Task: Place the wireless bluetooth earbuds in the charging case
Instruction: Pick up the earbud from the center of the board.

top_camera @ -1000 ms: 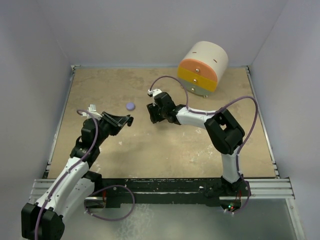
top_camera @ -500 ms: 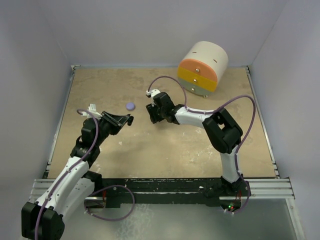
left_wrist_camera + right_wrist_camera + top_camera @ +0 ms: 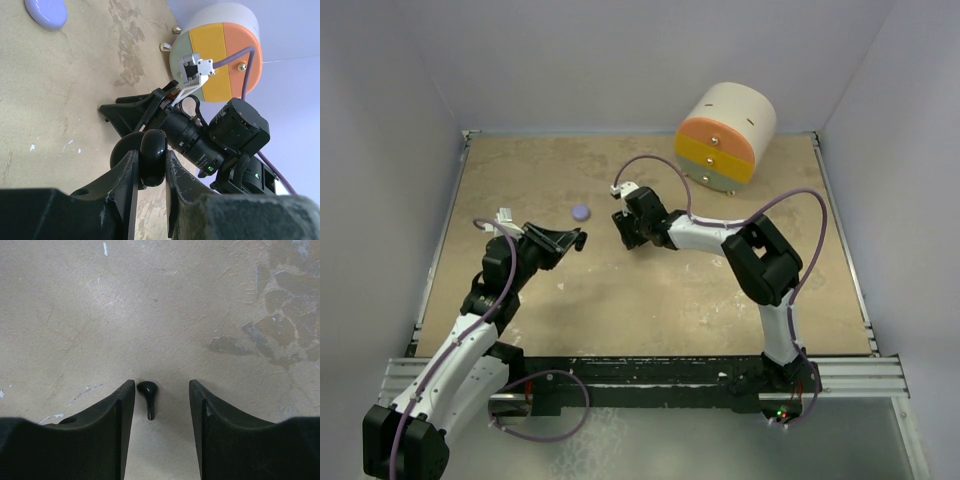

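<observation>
Right hand (image 3: 161,389) hung low over the worktop (image 3: 75,315), fingers (image 3: 122,412) spread fairly wide, nothing gripped. Black earbud (image 3: 148,392) lay on the worktop in the gap between them. It sat nearer the finger at frame left and touched neither, bulb end away from the camera, thin stem toward it.

Versus the top view one second back:
- Right hand had come down a little.
- Right arm (image 3: 760,262) elbow had shifted left.
- Left arm (image 3: 470,330) kept the same pose, no change seen.
- Lilac disc (image 3: 581,212) stayed on the same spot of the worktop, just beyond the gap between the two hands, touched by neither.
- Round drawer box (image 3: 725,135) was unmoved.

Left hand (image 3: 151,156) pointed toward the right hand, fingers narrow, clamped on a small glossy black round piece (image 3: 153,145). Could not tell whether that piece was the charging case. Left wrist view looked past that piece straight at the right hand, which sat close to the worktop just beyond it.

Round drawer box had a cream shell, with orange, yellow and pale green drawer fronts carrying small knobs. It stood at the far right of the worktop, well apart from both hands.
</observation>
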{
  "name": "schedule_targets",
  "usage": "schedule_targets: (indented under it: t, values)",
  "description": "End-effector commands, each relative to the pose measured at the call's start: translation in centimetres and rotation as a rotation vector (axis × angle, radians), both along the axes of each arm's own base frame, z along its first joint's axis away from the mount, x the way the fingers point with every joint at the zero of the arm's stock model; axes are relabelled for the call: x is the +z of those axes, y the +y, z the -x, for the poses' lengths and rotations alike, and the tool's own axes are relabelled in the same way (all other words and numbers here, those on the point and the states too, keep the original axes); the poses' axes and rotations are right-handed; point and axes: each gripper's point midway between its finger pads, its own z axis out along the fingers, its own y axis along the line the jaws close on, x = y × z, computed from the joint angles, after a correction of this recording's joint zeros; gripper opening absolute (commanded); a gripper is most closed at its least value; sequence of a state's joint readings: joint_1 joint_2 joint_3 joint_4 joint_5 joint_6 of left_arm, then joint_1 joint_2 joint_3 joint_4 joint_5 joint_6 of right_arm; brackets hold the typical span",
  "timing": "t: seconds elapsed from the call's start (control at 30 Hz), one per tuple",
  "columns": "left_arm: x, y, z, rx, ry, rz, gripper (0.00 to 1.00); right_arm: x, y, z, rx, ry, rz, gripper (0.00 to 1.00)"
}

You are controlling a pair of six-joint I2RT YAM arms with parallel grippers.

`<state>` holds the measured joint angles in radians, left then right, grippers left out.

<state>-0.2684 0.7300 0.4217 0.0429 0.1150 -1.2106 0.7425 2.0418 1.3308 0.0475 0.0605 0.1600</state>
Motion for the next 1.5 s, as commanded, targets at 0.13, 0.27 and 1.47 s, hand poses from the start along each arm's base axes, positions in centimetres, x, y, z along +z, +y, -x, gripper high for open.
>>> schedule_targets:
  t: [0.13,0.27,1.47]
  values:
    - [2.4,0.3,-0.5,0.014,-0.08,0.011,0.0,0.8,0.8,0.1,0.006,-0.015,0.01,0.48]
    - [2.5,0.3,-0.4,0.013,-0.083,0.012,0.0,0.6,0.8,0.5,-0.009,-0.001,0.016,0.48]
    - [2.4,0.1,-0.6,0.005,-0.083,0.015,0.0,-1.2,0.2,1.3,-0.052,0.038,0.076,0.18]
